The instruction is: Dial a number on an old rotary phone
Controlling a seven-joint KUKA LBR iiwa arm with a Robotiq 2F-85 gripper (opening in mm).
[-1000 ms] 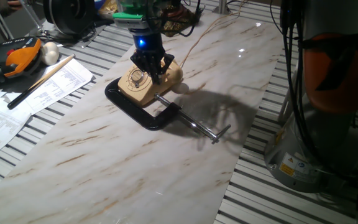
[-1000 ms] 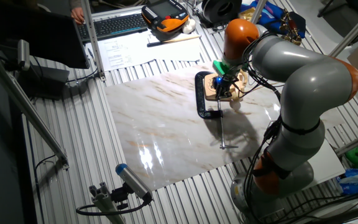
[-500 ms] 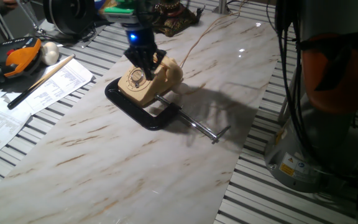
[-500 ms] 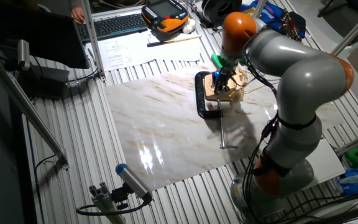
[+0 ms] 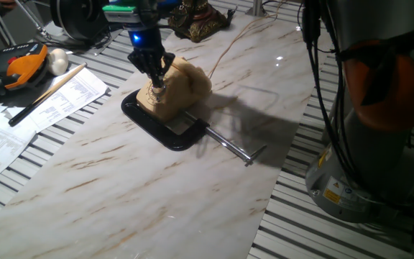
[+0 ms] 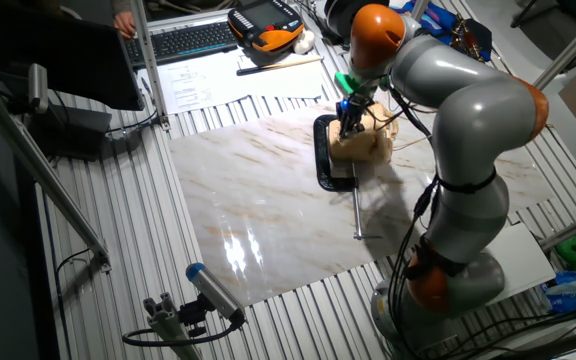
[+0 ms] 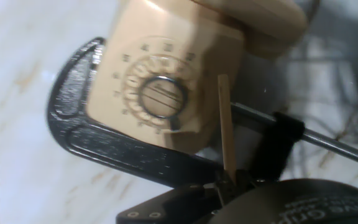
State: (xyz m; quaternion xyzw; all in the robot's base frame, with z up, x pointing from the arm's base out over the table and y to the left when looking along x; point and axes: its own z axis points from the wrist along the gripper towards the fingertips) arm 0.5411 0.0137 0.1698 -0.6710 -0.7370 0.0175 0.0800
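The cream-beige rotary phone (image 5: 182,90) sits on the marble board, held by a black C-clamp (image 5: 157,126). It also shows in the other fixed view (image 6: 366,146). In the hand view its round dial (image 7: 160,96) faces me, with the handset (image 7: 253,22) across the top. My gripper (image 5: 153,72) hangs over the phone's dial side and also shows in the other fixed view (image 6: 348,115). In the hand view the gripper (image 7: 229,183) is shut on a thin wooden stick (image 7: 225,124). The stick's tip lies just right of the dial, on the phone's face edge.
The clamp's steel screw rod (image 5: 228,146) runs right across the marble board (image 5: 192,194). Papers (image 5: 42,101), a long dowel (image 5: 49,90), a white ball (image 5: 57,61) and an orange-black pendant (image 5: 16,65) lie left. The thin cord (image 5: 228,43) runs back. The arm's base (image 5: 358,144) stands right.
My gripper has moved left across the phone, from over the handset side to over the dial side. The phone and clamp have stayed in place.
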